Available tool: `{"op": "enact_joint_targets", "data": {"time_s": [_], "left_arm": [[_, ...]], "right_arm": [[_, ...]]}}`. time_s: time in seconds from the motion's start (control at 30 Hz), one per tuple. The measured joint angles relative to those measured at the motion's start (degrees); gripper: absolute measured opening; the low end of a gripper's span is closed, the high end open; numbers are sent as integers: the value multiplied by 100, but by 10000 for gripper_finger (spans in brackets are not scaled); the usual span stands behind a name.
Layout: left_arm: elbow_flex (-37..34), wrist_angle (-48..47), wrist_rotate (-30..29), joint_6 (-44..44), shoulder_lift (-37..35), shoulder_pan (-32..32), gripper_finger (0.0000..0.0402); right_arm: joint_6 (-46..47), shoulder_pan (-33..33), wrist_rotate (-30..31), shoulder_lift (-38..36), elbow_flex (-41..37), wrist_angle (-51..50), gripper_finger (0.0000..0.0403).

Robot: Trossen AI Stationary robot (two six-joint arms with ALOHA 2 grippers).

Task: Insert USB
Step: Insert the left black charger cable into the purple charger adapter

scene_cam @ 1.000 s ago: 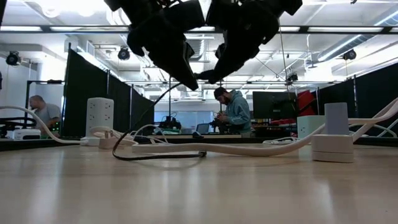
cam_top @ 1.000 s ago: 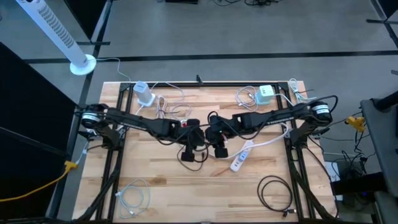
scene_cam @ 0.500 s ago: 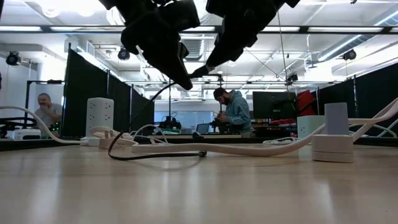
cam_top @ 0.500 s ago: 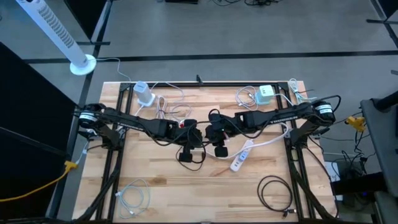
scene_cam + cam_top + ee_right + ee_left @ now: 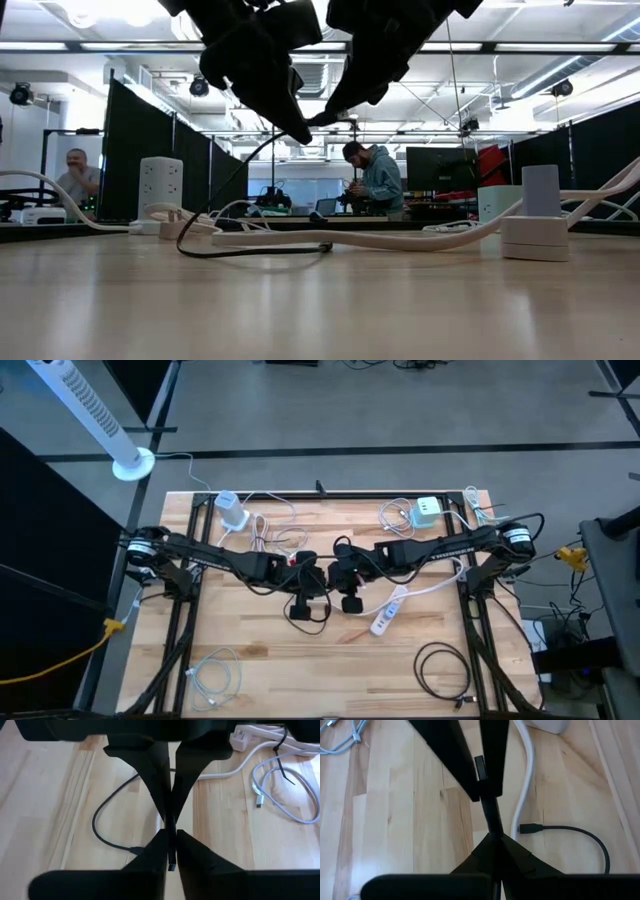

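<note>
Wooden table [image 5: 250, 660]: both tools pinched on black cable [image 5: 492, 817], mid-table, edges distant.

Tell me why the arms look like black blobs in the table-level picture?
Low view: bright ceiling lights behind silhouette the left gripper and right gripper; the near tabletop is soft, with glare. High view: even light, faint shadows. Wrist views: the nearest fingers blur, while the wood stays sharp.
</note>
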Motion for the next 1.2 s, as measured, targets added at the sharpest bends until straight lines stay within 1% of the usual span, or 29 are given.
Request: {"op": "enact_joint_targets", "data": {"time_s": [0.13, 0.23, 0.33, 0.5, 0.6, 0.7, 0.83, 1.07, 1.2], "left_arm": [[-3, 19, 0, -2, -63, -4, 0], [-10, 67, 2, -2, -125, -7, 0], [-27, 144, 4, -7, -221, -7, 0], [-272, 438, 1, -55, -440, -7, 0], [-404, 516, -222, -186, -484, -11, 0], [-541, 563, -263, -192, -488, -11, 0], [-644, 744, -267, -181, -484, -11, 0], [-644, 1075, -289, -5, -482, -29, 0], [-646, 1148, -291, 21, -449, -35, 0]], "right_arm": [[18, -2, 0, 9, -33, -2, 12], [31, -2, 2, 33, -70, -38, 3], [41, -2, 18, 57, -90, 3, 2], [40, -2, 63, 66, -98, 116, 0], [0, -4, 96, 66, -97, 138, 1], [-1, -7, 14, 66, -96, 192, 4], [18, -7, -32, 87, -91, 370, 15], [299, -113, -157, 199, -85, 389, 50], [301, -144, -241, 274, -85, 384, 63]]}}
